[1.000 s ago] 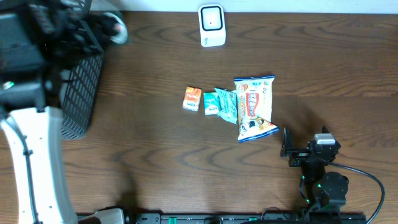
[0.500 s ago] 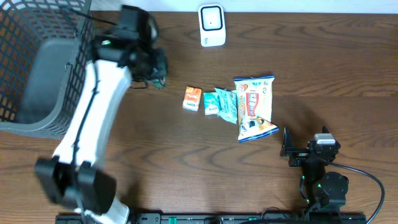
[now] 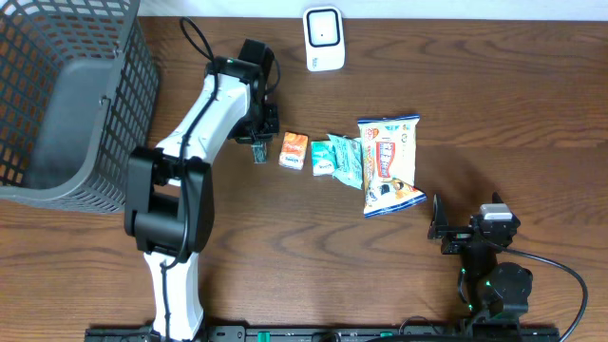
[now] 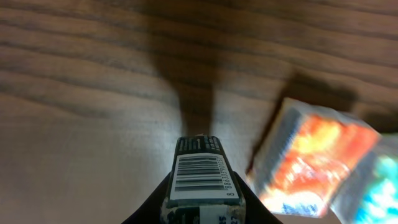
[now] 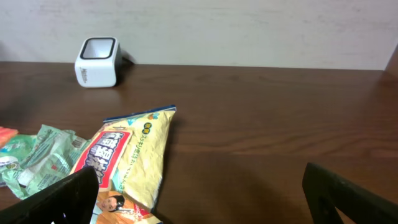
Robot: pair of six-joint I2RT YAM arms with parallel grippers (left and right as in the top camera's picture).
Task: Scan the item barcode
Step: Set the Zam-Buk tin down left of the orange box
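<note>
The dark wooden worktop carries everything, and the white scanner at its far edge is the reference point. A large grey mesh basket sits well to the left of the scanner. The left arm reaches out between the basket and the scanner, ending a little left of the scanner and nearer the robot.

On the robot's side of the scanner and slightly right lies a yellow snack bag. A crumpled teal packet touches its left edge, almost straight toward the robot from the scanner. An orange box lies just left of that.

The small dark pack is the task's item. It is off the worktop, just beside the orange box on the side away from the scanner's line. The left fingers are clenched on its sides, and its barcode label faces the wrist camera.

The right fingers are spread wide and empty, well to the robot's side of the scanner.

The step in hand looks like lowering the grasped pack to the worktop. The next move probably calls for setting the pack down beside the orange box, then opening the fingers to let it go.
</note>
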